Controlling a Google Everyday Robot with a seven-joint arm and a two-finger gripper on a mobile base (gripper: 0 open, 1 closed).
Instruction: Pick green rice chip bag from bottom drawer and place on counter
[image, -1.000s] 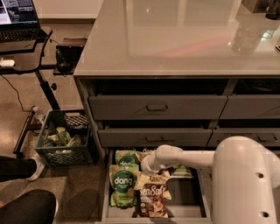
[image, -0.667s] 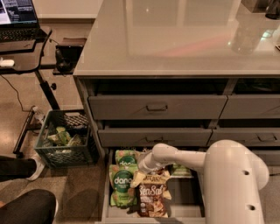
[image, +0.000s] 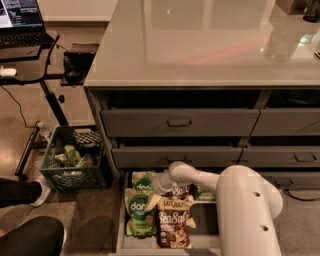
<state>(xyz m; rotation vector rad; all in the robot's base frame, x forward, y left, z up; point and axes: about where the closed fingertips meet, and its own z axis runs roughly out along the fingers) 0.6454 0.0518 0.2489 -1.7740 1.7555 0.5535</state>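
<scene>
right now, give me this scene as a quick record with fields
gripper: down in the open bottom drawer, by the rear green rice chip bag
front green rice chip bag: lying at the drawer's left, not lifted
brown sea salt bag: right of the front green bag
counter: no green bag on it
crate: on the floor left of the cabinet

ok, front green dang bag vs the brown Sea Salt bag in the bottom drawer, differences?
Colour: the front green rice chip bag is bright green, the Sea Salt bag brown. Marking: the green bag has a dark round badge, the Sea Salt bag pale lettering. Place: the green bag lies left of the Sea Salt bag. Shared: both lie face-up in the open bottom drawer, end effector at their far ends.
</scene>
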